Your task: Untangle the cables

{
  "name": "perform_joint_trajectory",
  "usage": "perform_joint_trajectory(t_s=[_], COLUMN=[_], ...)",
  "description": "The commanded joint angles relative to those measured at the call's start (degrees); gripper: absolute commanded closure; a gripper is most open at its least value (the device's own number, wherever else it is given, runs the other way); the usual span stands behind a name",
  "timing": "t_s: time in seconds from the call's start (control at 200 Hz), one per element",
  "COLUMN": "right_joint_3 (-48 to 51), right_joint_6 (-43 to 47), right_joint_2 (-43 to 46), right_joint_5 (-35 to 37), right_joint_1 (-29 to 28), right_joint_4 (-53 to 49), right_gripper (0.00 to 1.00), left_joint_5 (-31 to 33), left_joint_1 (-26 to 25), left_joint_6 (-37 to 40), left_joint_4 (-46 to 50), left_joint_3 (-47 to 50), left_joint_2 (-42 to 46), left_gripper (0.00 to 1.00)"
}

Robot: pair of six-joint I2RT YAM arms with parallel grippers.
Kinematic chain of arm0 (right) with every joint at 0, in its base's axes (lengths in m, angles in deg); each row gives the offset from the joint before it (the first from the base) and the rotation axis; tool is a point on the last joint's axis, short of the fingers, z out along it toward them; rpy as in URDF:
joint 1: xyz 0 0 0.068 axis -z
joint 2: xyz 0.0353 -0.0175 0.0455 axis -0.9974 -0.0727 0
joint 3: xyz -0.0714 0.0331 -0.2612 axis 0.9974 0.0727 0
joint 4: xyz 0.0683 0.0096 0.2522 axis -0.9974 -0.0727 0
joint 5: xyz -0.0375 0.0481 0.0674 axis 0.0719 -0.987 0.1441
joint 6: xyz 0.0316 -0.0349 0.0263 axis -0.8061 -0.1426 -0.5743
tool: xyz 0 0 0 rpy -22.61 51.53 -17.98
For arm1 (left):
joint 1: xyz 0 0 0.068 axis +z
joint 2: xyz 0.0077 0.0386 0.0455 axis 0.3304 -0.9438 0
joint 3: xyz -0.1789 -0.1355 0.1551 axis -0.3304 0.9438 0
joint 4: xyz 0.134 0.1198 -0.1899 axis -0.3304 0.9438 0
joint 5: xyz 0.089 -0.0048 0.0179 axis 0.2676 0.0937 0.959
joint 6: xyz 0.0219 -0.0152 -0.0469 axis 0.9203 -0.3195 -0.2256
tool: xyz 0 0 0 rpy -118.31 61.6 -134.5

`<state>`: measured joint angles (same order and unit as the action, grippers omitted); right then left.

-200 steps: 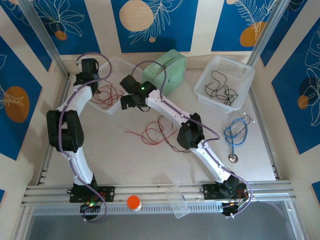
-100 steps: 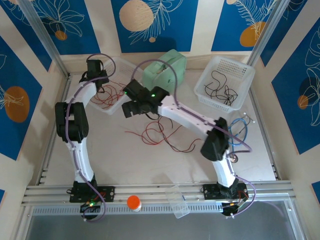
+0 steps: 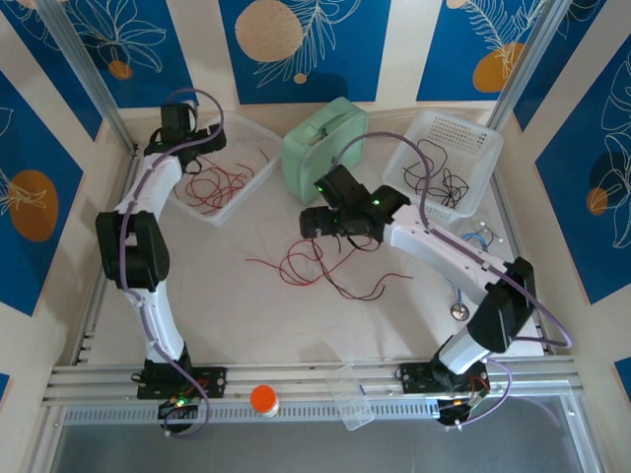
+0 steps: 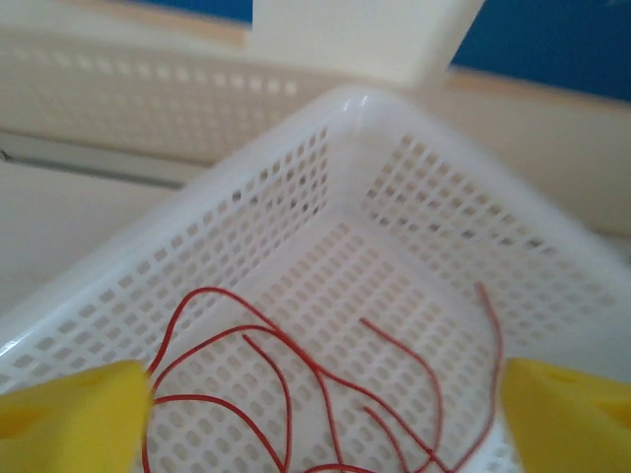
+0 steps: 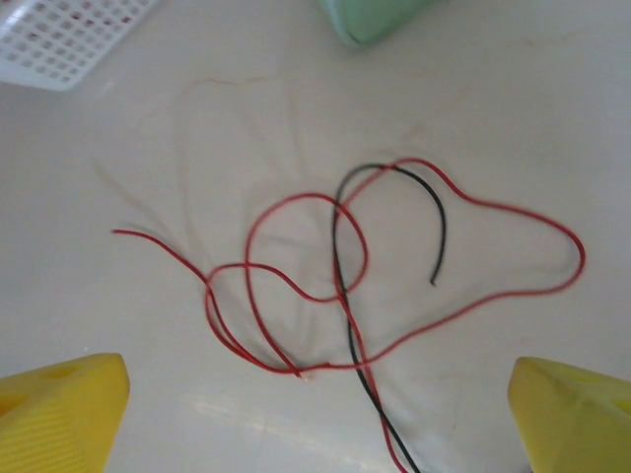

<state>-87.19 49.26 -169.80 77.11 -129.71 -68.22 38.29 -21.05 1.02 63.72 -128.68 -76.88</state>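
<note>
Loosely, red and black cables [image 5: 340, 288] cross (left pincer [image 4: 320, 414], right pincer [image 5: 315, 409] agape).

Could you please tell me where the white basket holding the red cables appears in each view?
Top external: white basket, upper left, left of the green case.
Left wrist: white basket, centre frame, close up.
Right wrist: white basket, top-left corner, green case to its right.
Shared landmark: the red cables inside it.

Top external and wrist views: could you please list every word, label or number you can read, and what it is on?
None: there is no readable text.
The green case, the left basket and the right basket show no lettering; the blue wall panels bear only leaf and circle patterns.
</note>
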Motion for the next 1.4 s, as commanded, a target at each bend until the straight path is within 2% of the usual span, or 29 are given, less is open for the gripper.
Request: perform_joint_trajectory(t_s=[0.0,0.2,0.335,0.455,0.58,0.715,0.96,1.161,1.391], right_joint_3=[6.16,17.83,24.11,28.23,30.45,29.72,21.29,16.32,14.37], right_joint_6=[-4.18,-9.05,-12.21,-13.82,-14.49,-14.53,-19.27,-22.19,-23.58], right_joint_2=[5.49,12.43,15.18,16.13,15.79,10.75,-7.04,-14.56,-19.22], right_joint_5=[-2.86,-4.87,-6.69,-8.03,-8.74,-9.86,-8.79,-6.07,-2.77], right_joint_1=[1.95,5.07,8.93,12.83,15.75,17.38,16.72,15.45,14.02], right_joint_4=[0.16,1.16,3.14,5.42,8.00,12.31,15.56,16.39,18.33], right_gripper=[0.01,0.01,0.00,0.05,0.10,0.14,0.24,0.32,0.54], left_joint_5=[-3.24,-4.24,-5.23,-4.61,-3.43,0.24,2.84,5.12,5.32], left_joint_1=[-1.19,-5.04,-8.77,-15.30,-23.82,-30.46,-32.69,-33.02,-33.05], left_joint_6=[2.07,2.28,0.22,-1.25,-3.19,-7.14,-12.76,-13.58,-13.62], left_joint_4=[3.49,15.97,23.05,26.99,30.07,27.68,25.50,27.77,27.97], left_joint_3=[-2.90,-0.07,7.98,15.64,21.11,27.90,36.12,38.57,39.13], left_joint_2=[9.09,21.11,29.77,35.38,36.23,37.20,42.42,46.90,48.43], left_gripper=[0.00,0.00,0.01,0.05,0.10,0.11,0.11,0.11,0.11])
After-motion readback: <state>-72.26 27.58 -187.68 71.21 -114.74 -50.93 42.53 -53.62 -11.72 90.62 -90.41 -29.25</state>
